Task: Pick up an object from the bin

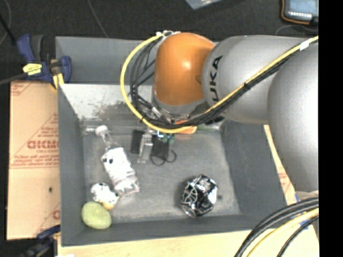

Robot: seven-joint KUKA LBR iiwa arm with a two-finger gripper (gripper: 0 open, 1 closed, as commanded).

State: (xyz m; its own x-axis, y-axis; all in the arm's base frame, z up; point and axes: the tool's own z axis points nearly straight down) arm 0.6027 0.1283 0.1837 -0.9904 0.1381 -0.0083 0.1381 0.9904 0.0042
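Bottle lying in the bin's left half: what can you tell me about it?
The bottle is small and looks like clear plastic, with a white label marked with dark specks round its body. It lies on its side on the floor of the bin, its narrow neck and cap pointing up-left toward the far wall. Its base end seems to touch a small white toy. The gripper hangs close on its right, apart from it.

Black letters "UKA" readable on grey arm housing, just beside orange cover
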